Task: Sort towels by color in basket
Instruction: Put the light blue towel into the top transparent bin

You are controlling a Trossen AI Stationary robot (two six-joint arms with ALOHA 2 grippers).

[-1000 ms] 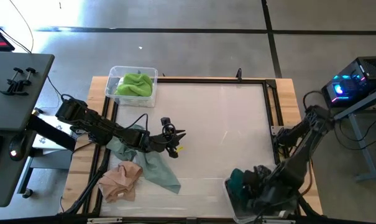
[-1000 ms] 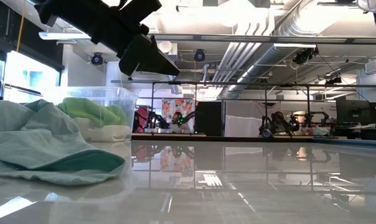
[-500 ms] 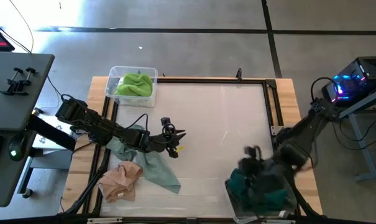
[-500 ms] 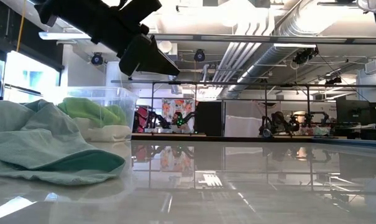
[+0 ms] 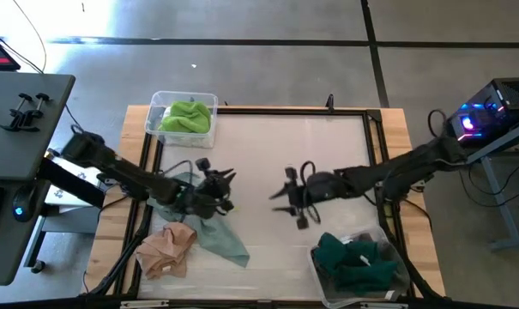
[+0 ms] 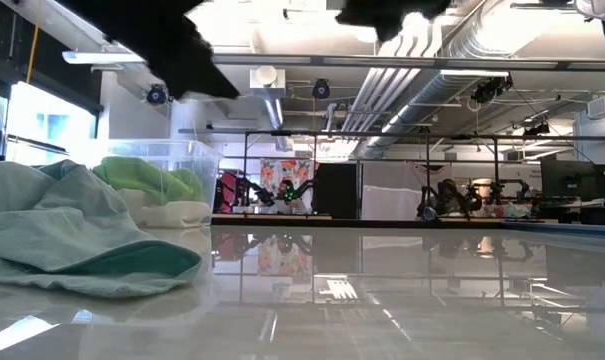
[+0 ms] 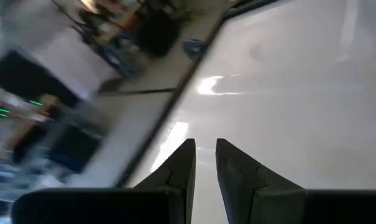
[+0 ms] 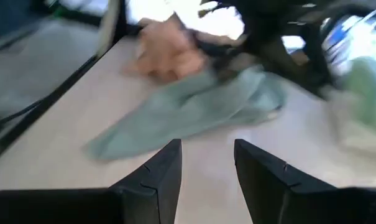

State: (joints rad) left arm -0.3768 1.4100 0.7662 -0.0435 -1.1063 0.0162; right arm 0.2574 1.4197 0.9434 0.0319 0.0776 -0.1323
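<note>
Right gripper [image 5: 292, 206] empty mid-table; pale mint towel [image 5: 214, 233] near left edge.

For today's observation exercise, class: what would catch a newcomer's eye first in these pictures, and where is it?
The two dark arms meet over the white table's middle, the right gripper open and empty, facing the left gripper. A pale mint towel and a peach towel lie loose at the table's near left. Two clear bins stand at opposite corners: a lime green towel far left, dark teal towels near right.
</note>
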